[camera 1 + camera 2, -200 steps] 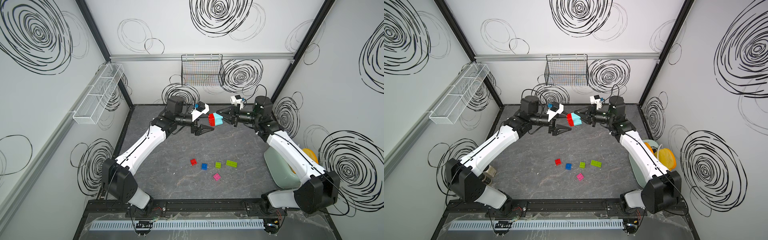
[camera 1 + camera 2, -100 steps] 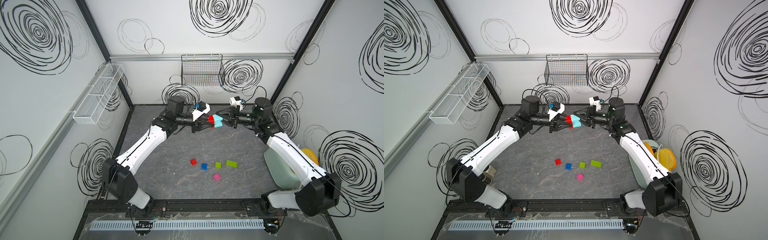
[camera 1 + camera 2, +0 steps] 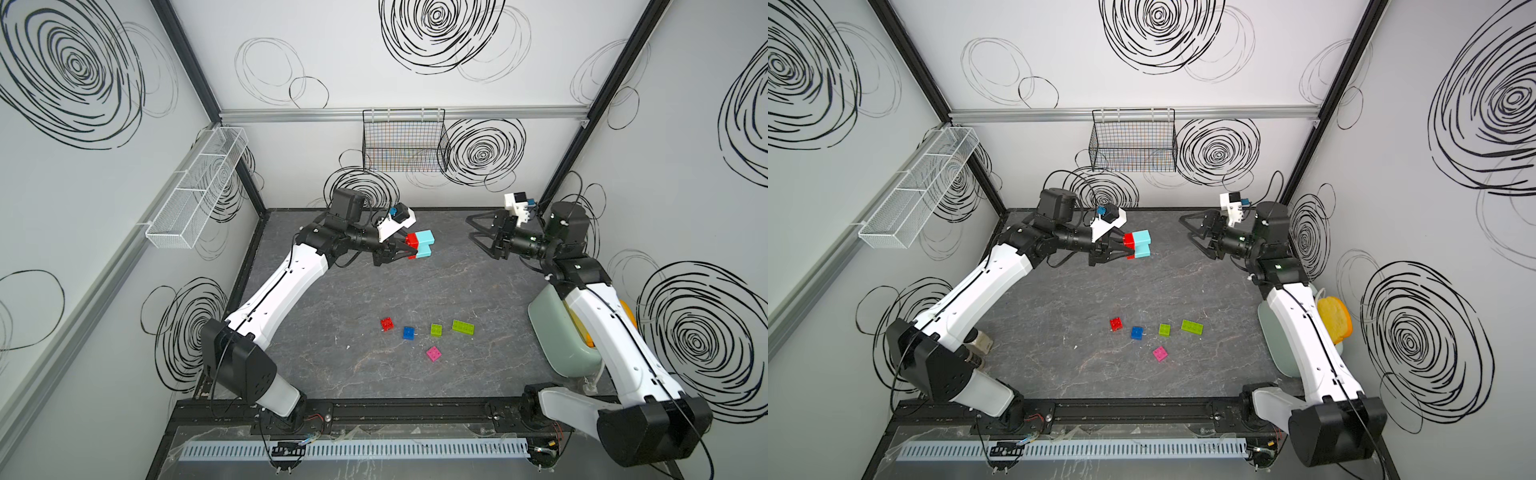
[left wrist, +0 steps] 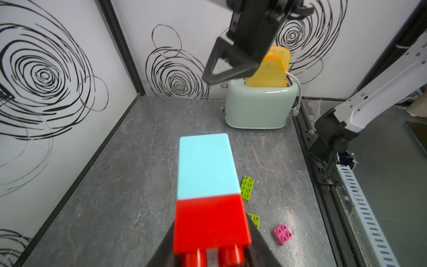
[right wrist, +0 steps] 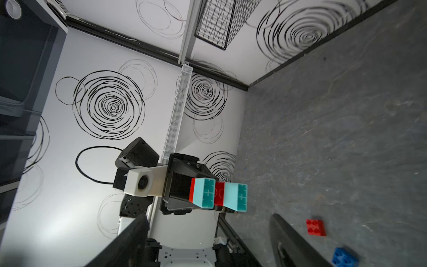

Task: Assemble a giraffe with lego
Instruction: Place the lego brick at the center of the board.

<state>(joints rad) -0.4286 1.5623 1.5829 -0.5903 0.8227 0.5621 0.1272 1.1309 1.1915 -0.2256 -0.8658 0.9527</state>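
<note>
Glossy red and light-blue blocky bricks tight inside the left gripper

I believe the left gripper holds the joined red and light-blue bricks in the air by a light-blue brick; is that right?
Not quite. The left gripper holds the joined bricks in the air by the red brick, as the left wrist view shows; the light-blue bricks stick out free.

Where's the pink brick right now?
In both top views the pink brick lies loose on the table, just robot-side of the small lime brick and the blue brick.
</note>
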